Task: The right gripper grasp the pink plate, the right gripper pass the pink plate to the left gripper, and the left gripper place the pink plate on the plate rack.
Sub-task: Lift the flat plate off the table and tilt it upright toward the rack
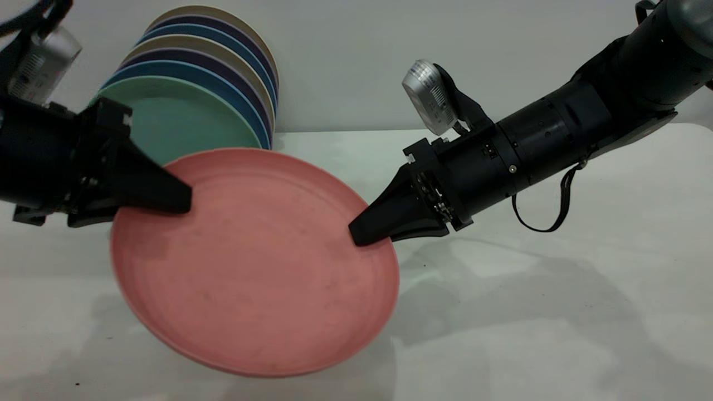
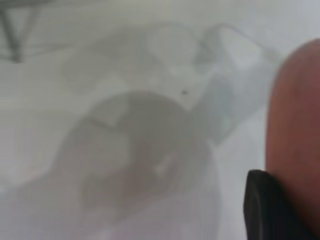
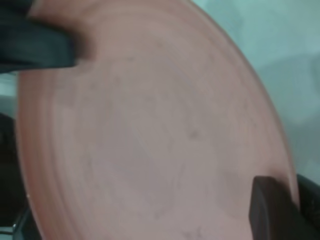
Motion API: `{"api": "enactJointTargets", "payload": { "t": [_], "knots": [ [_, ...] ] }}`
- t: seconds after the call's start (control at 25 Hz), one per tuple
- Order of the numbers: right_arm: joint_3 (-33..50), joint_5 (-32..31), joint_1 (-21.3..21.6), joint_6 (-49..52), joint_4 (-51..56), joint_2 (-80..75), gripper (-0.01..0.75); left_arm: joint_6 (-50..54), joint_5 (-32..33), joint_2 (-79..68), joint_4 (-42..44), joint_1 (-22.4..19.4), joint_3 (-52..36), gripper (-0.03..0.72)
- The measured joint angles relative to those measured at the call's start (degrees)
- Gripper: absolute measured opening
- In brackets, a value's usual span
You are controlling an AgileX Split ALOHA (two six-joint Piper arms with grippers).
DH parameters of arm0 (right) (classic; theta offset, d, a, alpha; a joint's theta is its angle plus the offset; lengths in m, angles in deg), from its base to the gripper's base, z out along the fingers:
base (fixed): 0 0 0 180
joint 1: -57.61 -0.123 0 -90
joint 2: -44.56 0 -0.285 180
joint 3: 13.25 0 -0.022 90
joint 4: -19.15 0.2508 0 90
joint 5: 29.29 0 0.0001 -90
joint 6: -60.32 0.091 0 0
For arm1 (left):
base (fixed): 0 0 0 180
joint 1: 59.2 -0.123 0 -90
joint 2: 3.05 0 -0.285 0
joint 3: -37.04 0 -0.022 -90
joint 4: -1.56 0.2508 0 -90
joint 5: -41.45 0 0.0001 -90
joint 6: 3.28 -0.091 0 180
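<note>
The pink plate (image 1: 256, 262) hangs tilted above the table, between both arms. My right gripper (image 1: 356, 234) is shut on its right rim; one of its fingers (image 3: 272, 210) lies on the plate's face (image 3: 150, 130) and the other sits behind the rim. My left gripper (image 1: 186, 200) is closing on the plate's upper left rim, with one finger on the face and the other behind. That finger also shows in the right wrist view (image 3: 40, 42). In the left wrist view one black finger (image 2: 265, 205) lies against the plate's edge (image 2: 295, 115). The plate rack's wires are hidden in the exterior view.
Several plates stand on edge at the back left, a teal-green plate (image 1: 178, 122) foremost, just behind the pink plate. The white table (image 1: 557, 312) stretches to the right and front. A thin wire shape (image 2: 12, 35) shows far off in the left wrist view.
</note>
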Motion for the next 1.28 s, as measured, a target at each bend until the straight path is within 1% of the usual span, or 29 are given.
{"api": "enactJointTargets", "payload": {
  "t": [0.12, 0.2, 0.24, 0.36, 0.48, 0.56, 0.6, 0.68, 0.8, 0.96, 1.12, 1.28],
  "knots": [
    [0.0, -0.4, 0.0, -0.1, 0.4, 0.1, 0.049, 0.0, -0.3, 0.0, 0.5, 0.0, 0.0, 0.103],
    [0.0, -1.1, 0.0, -0.1, 0.7, 0.1, 0.091, -0.1, -0.4, 0.0, 1.4, 0.0, 0.0, 0.092],
    [0.0, -1.7, 0.0, -0.1, 0.9, 0.1, 0.129, -0.1, -0.5, 0.0, 2.1, 0.0, 0.0, 0.080],
    [0.0, -2.9, 0.0, 0.0, 1.1, 0.1, 0.294, -0.1, -0.7, 0.0, 3.4, 0.0, 0.0, 0.054],
    [0.0, -3.1, 0.1, 0.4, 1.0, 0.1, 0.506, -0.3, -0.7, 0.0, 4.2, 0.0, 0.0, 0.049],
    [0.0, -3.6, 0.8, 0.7, 0.8, 0.1, 0.619, -1.5, -1.0, 0.4, 4.7, 0.0, 0.0, 0.049],
    [0.0, -4.2, 1.5, 0.9, 0.8, 0.1, 0.667, -2.4, -1.4, 0.8, 5.4, 0.0, 0.1, 0.049],
    [0.0, -4.9, 3.6, 1.5, 0.7, 0.1, 0.712, -3.0, -2.7, 1.9, 7.1, 0.0, 0.8, 0.048],
    [0.0, -5.1, 7.7, 2.4, -0.7, 0.1, 0.710, -3.0, -4.2, 2.9, 11.7, 0.0, 3.0, 0.048],
    [0.0, -5.1, 13.1, 4.5, -5.8, 0.1, 0.645, -3.1, -4.3, 3.2, 19.1, 0.0, 7.1, 0.048],
    [0.0, -5.1, 17.3, 8.1, -11.4, 0.1, 0.570, -3.9, -3.3, 3.2, 32.2, 0.0, 12.6, 0.048],
    [0.0, -5.1, 19.5, 10.7, -16.1, 0.1, 0.539, -8.8, -1.5, 3.2, 45.9, 0.0, 19.3, 0.048]
  ]
}}
